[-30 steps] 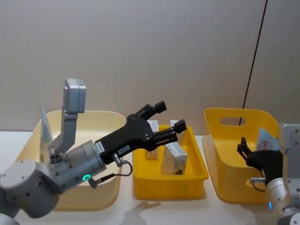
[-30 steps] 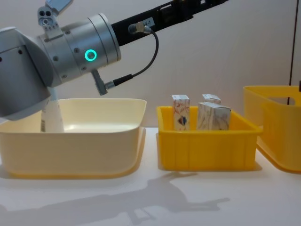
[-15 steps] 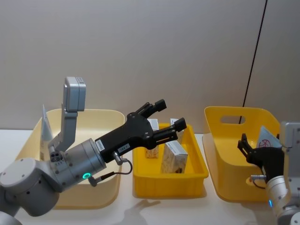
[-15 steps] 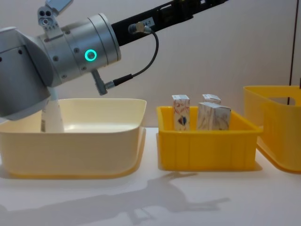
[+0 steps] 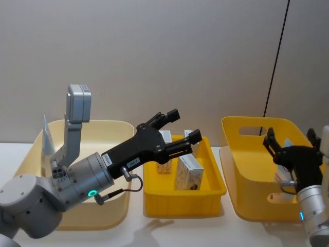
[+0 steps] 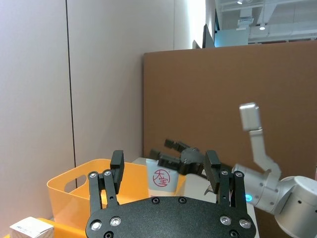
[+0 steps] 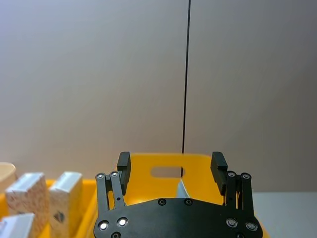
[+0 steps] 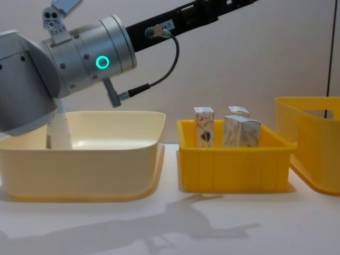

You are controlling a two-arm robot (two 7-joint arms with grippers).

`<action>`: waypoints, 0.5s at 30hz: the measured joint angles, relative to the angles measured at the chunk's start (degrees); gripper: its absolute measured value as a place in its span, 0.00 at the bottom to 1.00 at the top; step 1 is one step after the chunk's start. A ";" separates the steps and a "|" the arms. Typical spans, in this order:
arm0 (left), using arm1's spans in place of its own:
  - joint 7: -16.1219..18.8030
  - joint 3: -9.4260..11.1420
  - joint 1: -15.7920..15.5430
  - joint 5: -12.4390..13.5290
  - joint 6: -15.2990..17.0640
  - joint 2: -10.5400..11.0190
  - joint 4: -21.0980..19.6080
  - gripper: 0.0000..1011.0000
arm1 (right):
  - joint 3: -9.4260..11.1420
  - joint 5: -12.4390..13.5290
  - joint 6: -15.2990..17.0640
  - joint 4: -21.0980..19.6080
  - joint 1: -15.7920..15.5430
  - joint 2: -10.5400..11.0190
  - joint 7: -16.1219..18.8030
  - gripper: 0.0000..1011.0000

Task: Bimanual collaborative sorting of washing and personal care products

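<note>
Sitting in bins [image 5: 185, 194]: three cartons [image 5: 186, 174], two tubes [image 5: 48, 140].

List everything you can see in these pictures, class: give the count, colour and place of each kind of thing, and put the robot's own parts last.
squeeze tubes: two, white with red print; one upright in the cream bin, the other tube in the large yellow bin
cartons: three, whitish printed, upright in the small yellow bin
cream bin: one, cream, table's left
small yellow bin: one, yellow, middle
large yellow bin: one, yellow, right
table: one, white, under the bins
left tool: one, black, open, above the small yellow bin
right tool: one, black, open, above the large yellow bin
</note>
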 joint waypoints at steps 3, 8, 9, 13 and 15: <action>0.00 0.00 0.00 0.00 0.00 0.00 0.00 0.99 | 0.29 0.69 -1.03 -1.30 -0.62 0.08 0.76 0.99; 0.00 0.00 0.00 0.00 0.00 0.00 0.00 0.99 | 0.97 1.96 -2.57 -4.22 -2.09 0.24 2.16 0.99; 0.00 0.00 0.00 0.00 0.00 0.00 0.00 0.99 | 1.03 2.11 -2.73 -4.55 -2.23 0.26 2.32 0.99; 0.04 0.00 0.01 0.00 0.00 0.01 0.00 0.99 | 1.08 2.30 -2.91 -4.88 -2.42 0.33 2.51 0.99; 0.26 0.00 0.14 0.10 0.00 0.05 -0.08 0.99 | 0.85 2.53 -2.87 -4.92 -2.67 0.57 2.74 0.99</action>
